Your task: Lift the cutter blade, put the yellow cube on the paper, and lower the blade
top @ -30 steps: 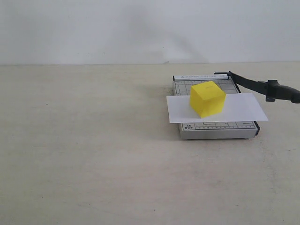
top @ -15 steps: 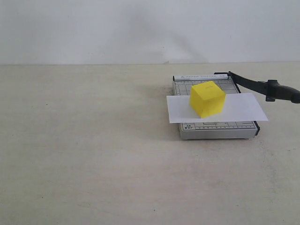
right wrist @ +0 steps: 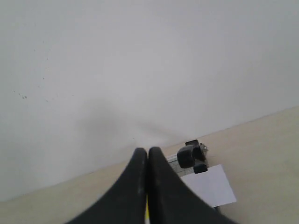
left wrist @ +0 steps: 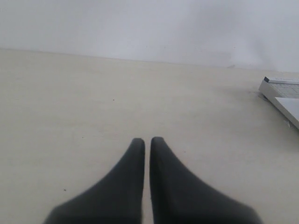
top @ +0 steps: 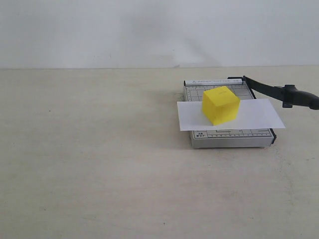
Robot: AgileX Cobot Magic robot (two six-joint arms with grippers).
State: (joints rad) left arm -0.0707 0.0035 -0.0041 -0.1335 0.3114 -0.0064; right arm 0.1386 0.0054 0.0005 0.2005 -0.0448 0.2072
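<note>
The yellow cube (top: pixel 221 104) rests on the white paper (top: pixel 259 117), which lies across the grey cutter base (top: pixel 229 138). The black cutter blade (top: pixel 271 91) stands lifted off the base, and its handle reaches out past the right edge. Neither gripper shows in the exterior view. My left gripper (left wrist: pixel 147 140) is shut on nothing over bare table, with a corner of the cutter base (left wrist: pixel 279 87) off to one side. My right gripper (right wrist: pixel 147 150) is shut and empty. Beyond it are the blade's handle (right wrist: pixel 188 155) and the paper (right wrist: pixel 210 186). A sliver of the yellow cube (right wrist: pixel 146 212) peeks between its fingers.
The cutter sits at the right rear of a beige table (top: pixel 99 159), close to a plain white wall (top: pixel 149 30). Nothing else stands on the table in these views.
</note>
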